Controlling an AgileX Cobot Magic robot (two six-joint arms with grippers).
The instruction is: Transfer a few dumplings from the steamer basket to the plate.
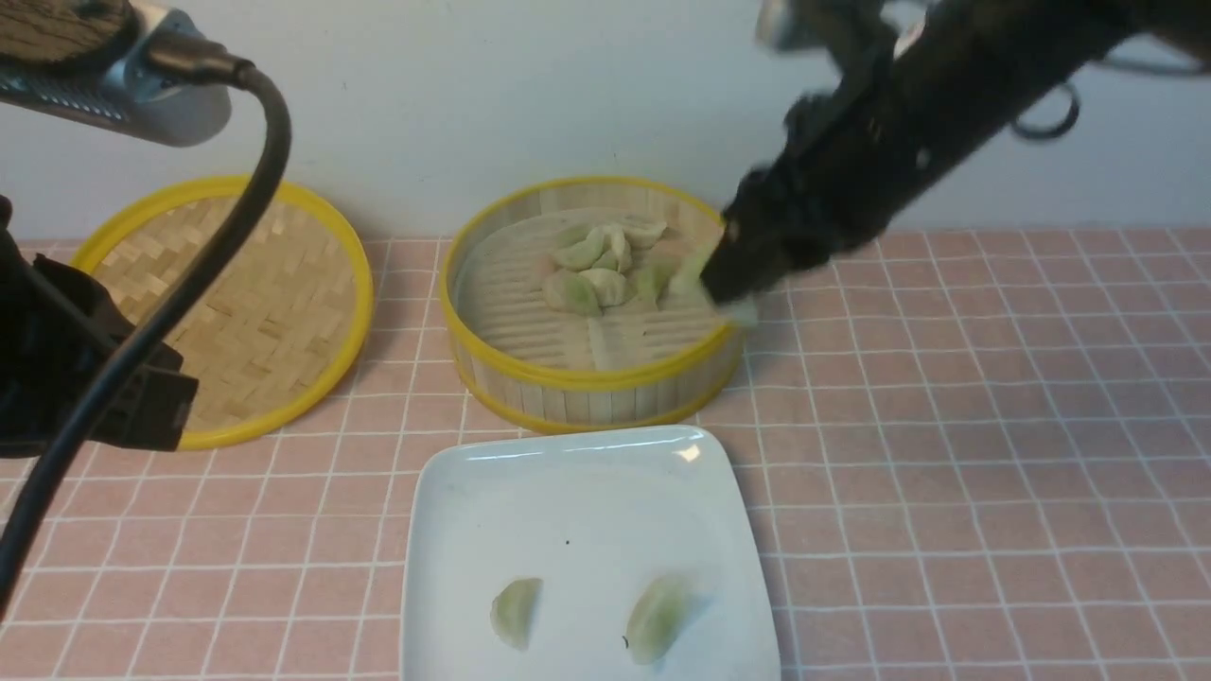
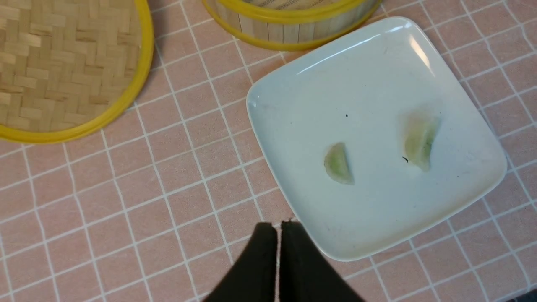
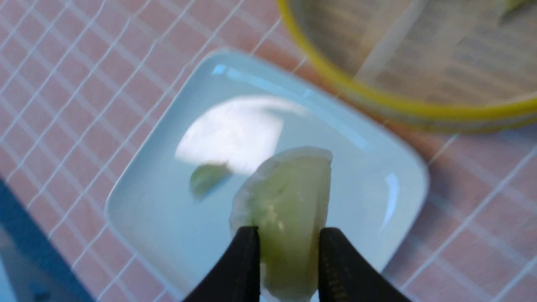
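Nearest the front camera hangs the left arm's black cable point(image 1: 142, 350), at 9 o'clock in the scene. Just past it, at 6 o'clock, the plate point(image 1: 587, 501) carries two dumplings point(image 1: 517, 613) side by side but apart. The steamer basket point(image 1: 587, 383) stands at the plate's 12 o'clock, close to its rim, with a heap of about half a dozen dumplings on its slatted floor. The woven lid point(image 1: 236, 303) leans against the wall at the basket's 9 o'clock. The right gripper point(image 1: 728, 288), blurred, is over the basket's rim at 3 o'clock with something pale at its tip.

From the left wrist, the left gripper point(image 2: 278, 228) has its jaws pressed together on nothing, above the pink tiled table point(image 2: 168, 167) just beside the plate's edge. Both plated dumplings lie well inside the rim.

From the right wrist, the right gripper's jaws pinch a third dumpling point(image 3: 285, 201) by its lower part, soft skin bulging above the fingertips. Beyond it are the plate and one plated dumpling, with the basket's yellow rim off to one side.

By my judgement the task is well along: two are delivered and a third is lifted clear. What remains is carrying it over bare plate, away from the other two, and releasing it. Three would fairly count as "a few", so the rest may stay in the basket.
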